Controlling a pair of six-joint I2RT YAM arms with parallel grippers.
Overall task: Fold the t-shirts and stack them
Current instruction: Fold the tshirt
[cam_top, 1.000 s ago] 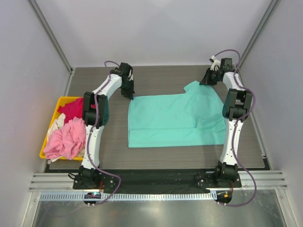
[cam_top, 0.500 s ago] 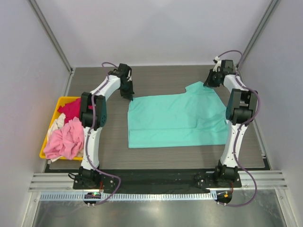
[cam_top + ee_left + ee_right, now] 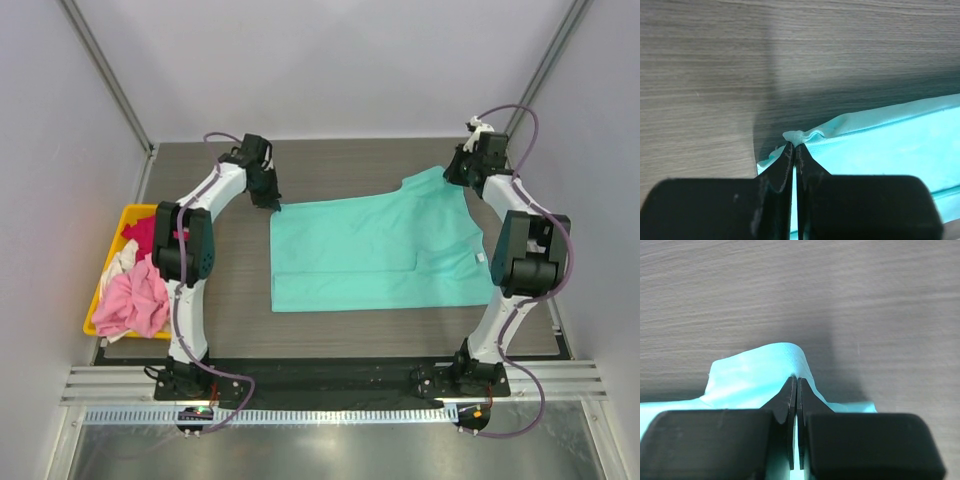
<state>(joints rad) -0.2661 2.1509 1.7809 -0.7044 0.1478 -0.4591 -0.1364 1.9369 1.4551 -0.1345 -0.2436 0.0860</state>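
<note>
1. The teal t-shirt has its far side lifted, right of the yellow bin.
2. The left gripper and right gripper are each pinching a shirt corner.
3. Such thin bites are risking a slip mid-fold, skewing it.

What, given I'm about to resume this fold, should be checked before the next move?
1. Left gripper shut on teal t-shirt's far left corner: ok.
2. Right gripper shut on its far right edge: ok.
3. Shirt's far edge off the table between the grips: ok.
4. Remaining shirts in yellow bin, apart from the teal one: ok.
5. Both cloth layers caught in each pinch: cannot tell.
</note>
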